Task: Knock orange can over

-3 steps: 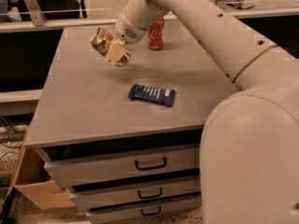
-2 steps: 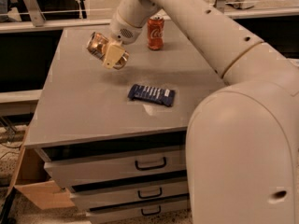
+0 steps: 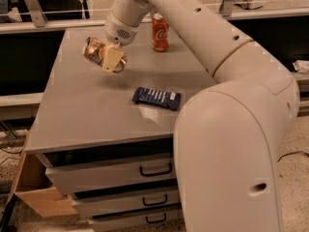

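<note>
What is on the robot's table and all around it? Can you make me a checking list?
Surface: grey table top, flat, with drawers underneath.
Job's things: orange can, tipped over sideways in the gripper's hold at the back left of the table; it does not touch the top.
Clutter: red can standing upright at the back; dark blue packet lying flat near the middle.
Grippers: gripper over the back left of the table, opening around the orange can.
Cables: a thin dark cord on the floor at the right.
Surroundings: cardboard box on the floor by the table's left front corner.
</note>
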`<state>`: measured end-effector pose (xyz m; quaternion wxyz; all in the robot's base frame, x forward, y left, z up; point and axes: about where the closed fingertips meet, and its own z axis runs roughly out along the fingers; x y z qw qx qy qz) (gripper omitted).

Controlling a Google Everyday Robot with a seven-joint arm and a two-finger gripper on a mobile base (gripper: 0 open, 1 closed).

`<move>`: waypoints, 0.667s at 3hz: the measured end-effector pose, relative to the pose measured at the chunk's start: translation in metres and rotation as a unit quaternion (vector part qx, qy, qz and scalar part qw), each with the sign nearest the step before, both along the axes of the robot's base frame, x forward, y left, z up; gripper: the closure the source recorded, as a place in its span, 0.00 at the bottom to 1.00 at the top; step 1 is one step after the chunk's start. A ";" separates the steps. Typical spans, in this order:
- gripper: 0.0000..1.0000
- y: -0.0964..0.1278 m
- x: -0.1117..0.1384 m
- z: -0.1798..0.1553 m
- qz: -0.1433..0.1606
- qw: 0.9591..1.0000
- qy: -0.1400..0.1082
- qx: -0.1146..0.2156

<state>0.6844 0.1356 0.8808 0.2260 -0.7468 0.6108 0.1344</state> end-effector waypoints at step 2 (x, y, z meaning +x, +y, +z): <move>0.00 0.014 -0.005 -0.006 0.034 0.999 0.001 -0.009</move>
